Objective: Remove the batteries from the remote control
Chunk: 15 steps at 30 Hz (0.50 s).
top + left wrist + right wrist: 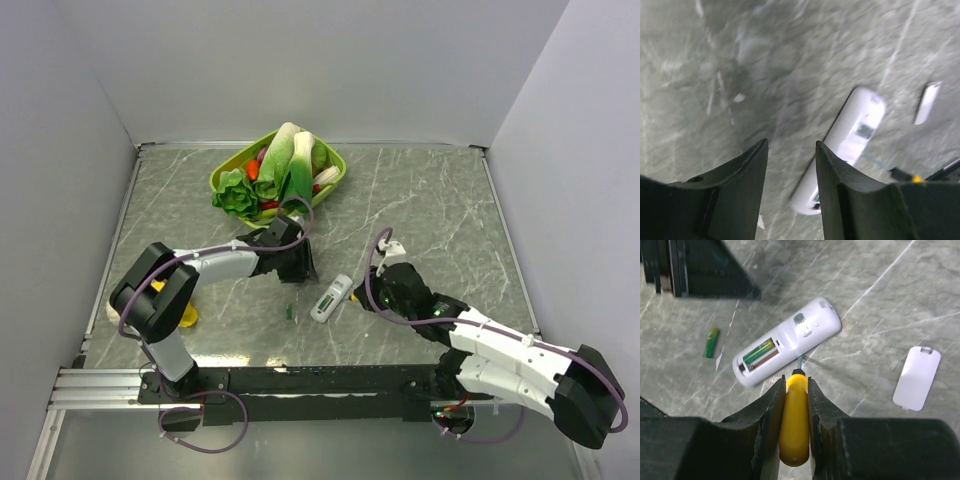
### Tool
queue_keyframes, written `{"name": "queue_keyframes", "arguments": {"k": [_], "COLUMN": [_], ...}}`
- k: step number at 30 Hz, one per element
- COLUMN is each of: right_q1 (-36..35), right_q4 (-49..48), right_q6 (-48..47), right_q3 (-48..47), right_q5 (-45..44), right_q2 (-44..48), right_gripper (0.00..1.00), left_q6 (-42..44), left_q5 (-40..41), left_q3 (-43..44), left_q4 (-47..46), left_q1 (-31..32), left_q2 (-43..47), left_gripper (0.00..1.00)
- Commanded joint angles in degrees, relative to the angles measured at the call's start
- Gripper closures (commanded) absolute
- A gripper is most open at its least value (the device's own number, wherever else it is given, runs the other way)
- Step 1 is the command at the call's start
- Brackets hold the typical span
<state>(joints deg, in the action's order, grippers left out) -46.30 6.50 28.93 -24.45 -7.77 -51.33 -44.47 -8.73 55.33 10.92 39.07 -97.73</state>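
The remote [790, 340] lies on the bench [430, 200], compartment open, one battery [759, 351] inside; a loose battery [712, 342] lies near it. Right end effector [795, 386] is clenched on the screwdriver [795, 430], its tip at the remote. Left end effector [791, 146] hangs released and empty above the bench, beside the remote

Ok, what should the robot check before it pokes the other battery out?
1. White plastic cover strip off the slim white plastic remote control: ok.
2. One tiny green cylinder battery out on the grey marble table: ok.
3. Second green battery out of the remote's recess: not ok, it sits inside.
4. Right end effector shut on the yellow-handled screwdriver: ok.
5. Left end effector open, empty: ok.
6. Screwdriver tip on that battery: not ok, it is at the remote's side.
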Motion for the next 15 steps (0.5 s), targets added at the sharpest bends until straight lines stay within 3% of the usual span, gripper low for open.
{"name": "queue_keyframes", "arguments": {"k": [1, 8, 15], "right_q1": [1.5, 3.9, 4.1], "right_q4": [-4.0, -10.3, 1.8], "right_q6": [-2.8, -6.7, -6.5], "right_q3": [-1.6, -3.1, -6.4], "right_q5": [-2.3, 3.9, 0.7], "right_q2": [-2.4, -6.8, -3.5], "right_gripper": [1.0, 1.0, 1.0], "left_q6": [-0.7, -2.8, -2.4], "left_q5": [0.0, -6.4, -3.6], "left_q3": [-2.3, -5.8, -5.3], "left_q4": [-3.3, -8.2, -7.6], "left_q1": [0.0, 0.5, 0.9], "left_q2": [3.4, 3.5, 6.1], "left_gripper": [0.52, 0.54, 0.51]}}
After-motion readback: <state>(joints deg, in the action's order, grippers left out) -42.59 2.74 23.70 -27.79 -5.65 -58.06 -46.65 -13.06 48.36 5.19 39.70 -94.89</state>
